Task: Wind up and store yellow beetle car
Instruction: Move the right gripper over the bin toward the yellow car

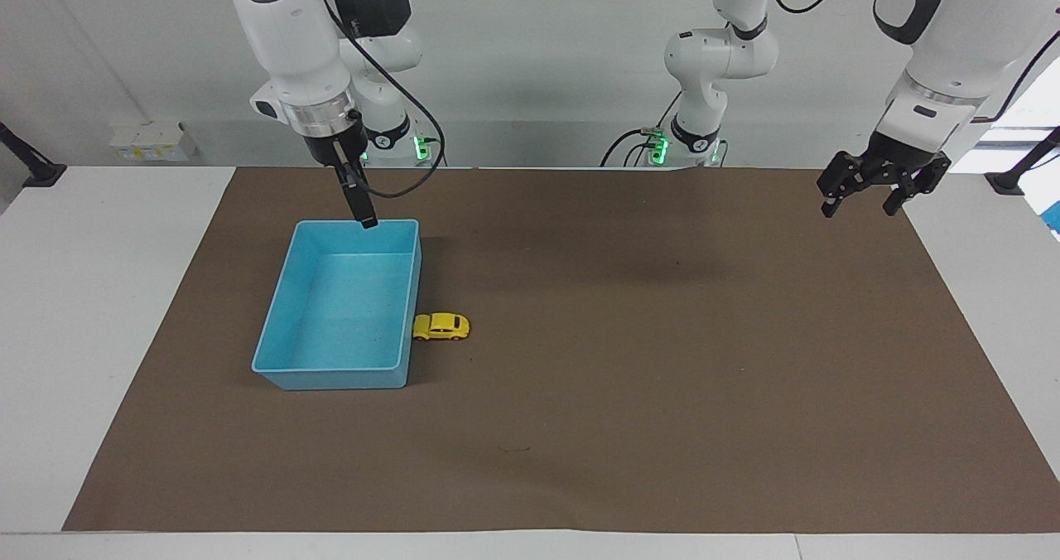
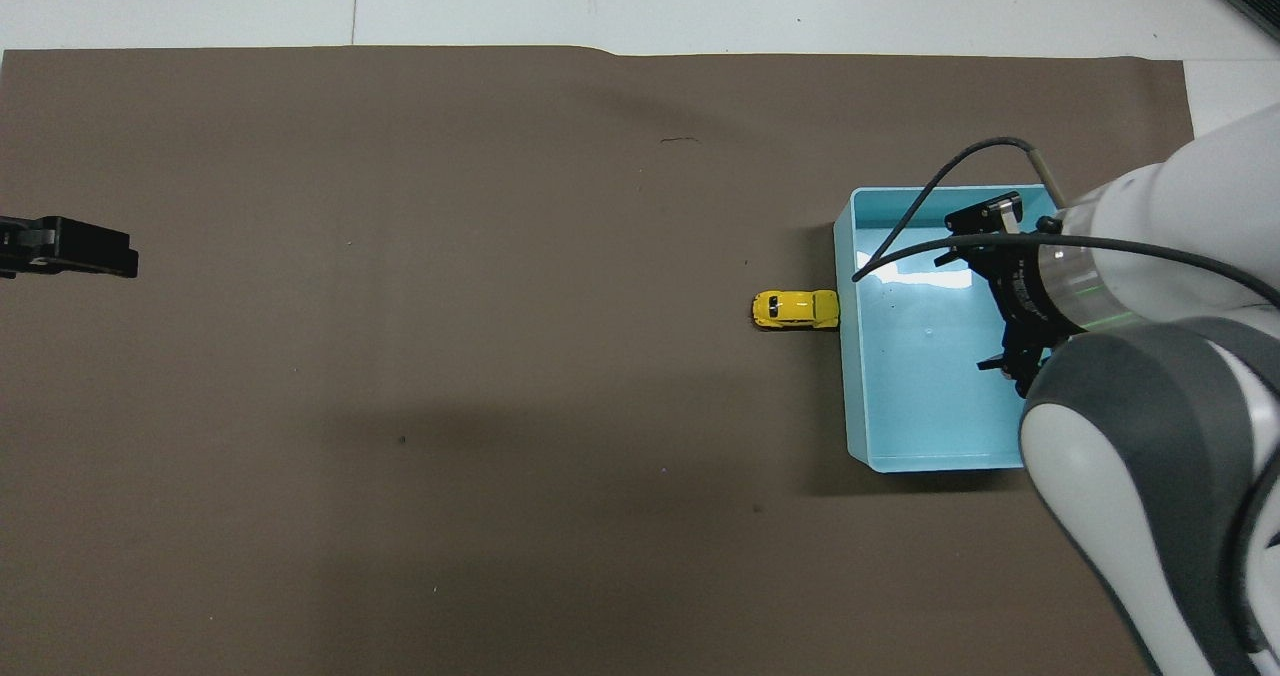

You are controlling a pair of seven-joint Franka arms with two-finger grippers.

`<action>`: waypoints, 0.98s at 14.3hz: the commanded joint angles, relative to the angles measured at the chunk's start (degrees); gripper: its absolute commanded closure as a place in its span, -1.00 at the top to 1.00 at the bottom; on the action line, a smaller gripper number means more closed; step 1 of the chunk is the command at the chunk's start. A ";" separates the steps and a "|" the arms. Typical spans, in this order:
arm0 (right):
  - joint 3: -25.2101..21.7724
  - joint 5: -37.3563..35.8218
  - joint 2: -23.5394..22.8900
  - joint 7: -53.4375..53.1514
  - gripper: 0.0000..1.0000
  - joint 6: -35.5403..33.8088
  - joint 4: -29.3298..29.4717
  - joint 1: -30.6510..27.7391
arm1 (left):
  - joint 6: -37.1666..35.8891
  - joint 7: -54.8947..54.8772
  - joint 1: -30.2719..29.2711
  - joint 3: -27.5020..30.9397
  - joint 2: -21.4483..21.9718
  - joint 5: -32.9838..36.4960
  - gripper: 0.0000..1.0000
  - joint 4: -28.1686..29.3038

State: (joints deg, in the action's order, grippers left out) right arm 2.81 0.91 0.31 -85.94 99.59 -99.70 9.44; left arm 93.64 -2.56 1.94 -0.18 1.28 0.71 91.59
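The yellow beetle car stands on the brown mat, right beside the blue bin's wall that faces the left arm's end of the table. It also shows in the overhead view next to the bin. The bin has nothing in it. My right gripper points down over the bin, seen edge-on; in the overhead view its wrist covers part of the bin. My left gripper hangs open and empty, high over the mat's edge at the left arm's end.
The brown mat covers most of the white table. A white socket box sits by the wall at the right arm's end. The arm bases stand at the table's robot edge.
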 commanded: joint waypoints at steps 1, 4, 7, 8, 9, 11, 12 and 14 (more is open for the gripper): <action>0.18 -4.32 -2.49 -10.35 1.00 4.02 -1.37 3.11 | -3.46 -3.67 0.26 -1.23 1.44 1.40 1.00 -1.16; 0.18 -6.80 -6.71 -18.80 1.00 7.63 -1.46 5.14 | -2.41 -3.69 0.26 -1.32 1.44 0.87 1.00 -0.36; 0.09 -7.67 -9.53 -22.86 1.00 11.41 -2.43 6.45 | -2.49 -3.51 0.69 -1.32 1.53 0.69 1.00 -0.01; 0.09 -8.55 -10.84 -24.78 1.00 12.98 -2.52 6.90 | -2.67 -3.60 1.04 -1.32 1.62 0.61 1.00 0.08; 0.09 -8.91 -11.90 -25.59 1.00 14.82 -3.04 6.90 | -2.76 -3.51 1.05 -1.32 1.79 0.61 1.00 0.60; 0.09 -9.52 -13.22 -26.47 1.00 19.39 -5.75 7.34 | -2.76 -3.42 1.05 -1.32 2.41 0.61 1.00 2.10; 0.09 -10.92 -14.10 -27.95 1.00 22.11 -7.42 7.95 | -3.02 -3.42 1.14 -1.40 2.41 0.52 1.00 2.10; 0.18 -14.78 -15.59 -31.46 1.00 25.81 -9.98 8.22 | -3.20 -3.68 1.14 -1.67 2.50 0.52 1.00 2.19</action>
State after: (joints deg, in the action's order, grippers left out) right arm 2.88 -9.99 -14.66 -113.46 121.54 -106.58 17.24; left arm 91.21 -5.64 2.17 -2.24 2.37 0.76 92.44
